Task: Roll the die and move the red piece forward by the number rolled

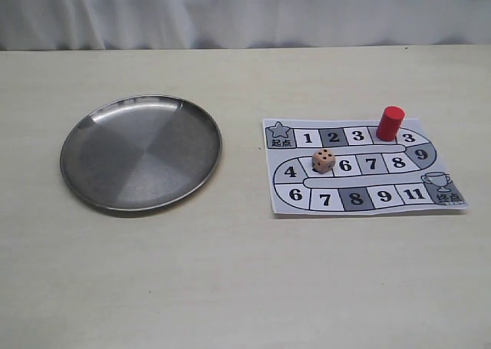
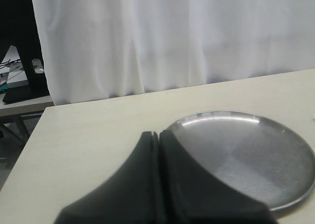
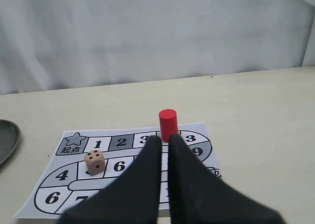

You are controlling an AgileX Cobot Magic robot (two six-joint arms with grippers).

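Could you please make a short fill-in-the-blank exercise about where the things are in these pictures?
1. The die rests on the paper ____.
2. The red piece stands ____, not lying down.
3. The round metal plate holds ____ objects.
4. Both grippers' jaws are ____.

Missing words: board; upright; no; shut

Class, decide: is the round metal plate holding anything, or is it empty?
Empty. The metal plate shows bare steel; the die sits on the game board instead.

Even, soft light on my feeds. Mild sheen on the metal plate (image 1: 141,152). Short shadows. Wrist views: near gripper fingers (image 3: 142,184) blurred.
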